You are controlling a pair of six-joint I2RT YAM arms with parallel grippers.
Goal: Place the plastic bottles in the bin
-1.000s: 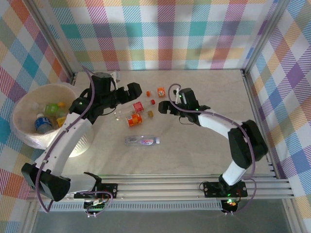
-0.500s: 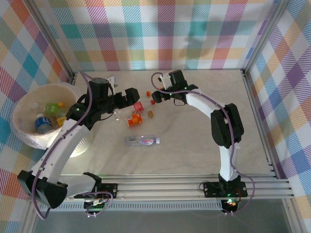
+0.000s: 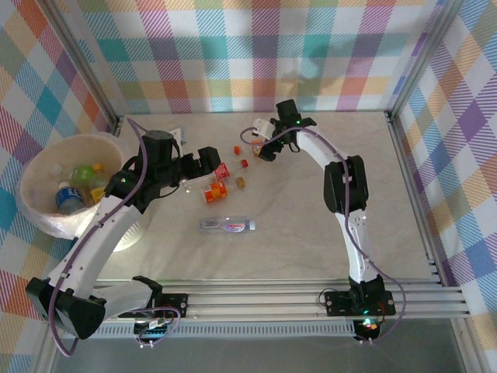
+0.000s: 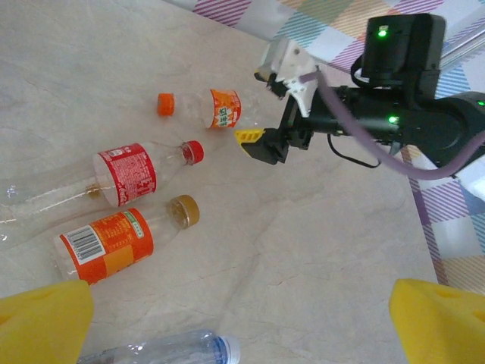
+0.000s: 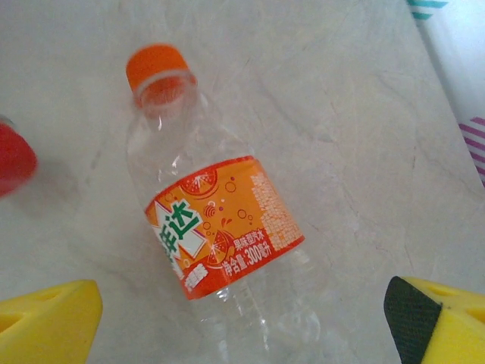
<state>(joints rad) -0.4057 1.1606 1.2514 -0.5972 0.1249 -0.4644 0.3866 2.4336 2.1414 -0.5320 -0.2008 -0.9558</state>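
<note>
A clear bottle with an orange label and orange cap lies on the table, its lower end between the wide-apart yellow fingers of my right gripper, which is open over it at the back of the table. The same bottle also appears in the left wrist view. My left gripper is open and empty, above a red-label bottle, an orange-label bottle with a brown cap and a clear blue-label bottle. The white bin stands at the left and holds several bottles.
A red cap sits just left of the orange-cap bottle. The right arm stretches far across the table toward the plaid back wall. Bare marbled tabletop spreads to the right and toward the front rail.
The right arm has swung back, bringing its gripper over the orange-cap bottle. The left gripper has drawn back slightly to the left.
</note>
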